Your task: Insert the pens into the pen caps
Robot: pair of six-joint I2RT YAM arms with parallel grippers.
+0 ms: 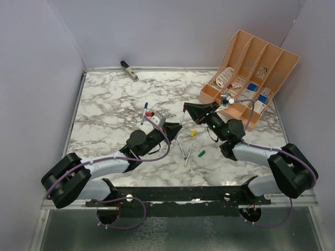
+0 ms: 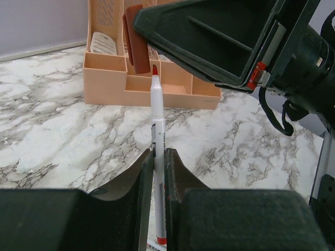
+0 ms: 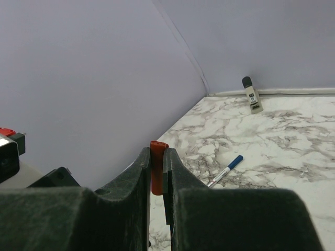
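Overhead, spare grey pens [image 1: 180, 147] were seen loose on the marble table [image 1: 104, 104]. At the left wrist, the left gripper [image 2: 158, 157] was clamped low on a thin, stiff, red-tipped silvery pen [image 2: 157, 104]. At the right, the right gripper [image 3: 157, 154] was pinched on a stubby red plastic cap [image 3: 156, 175], likely slippery.

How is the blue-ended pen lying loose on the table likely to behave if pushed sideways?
It would probably roll readily: the pen is slim and round, lying flat on the smooth marble table. It is likely stiff and light, since it lies straight and is very thin.
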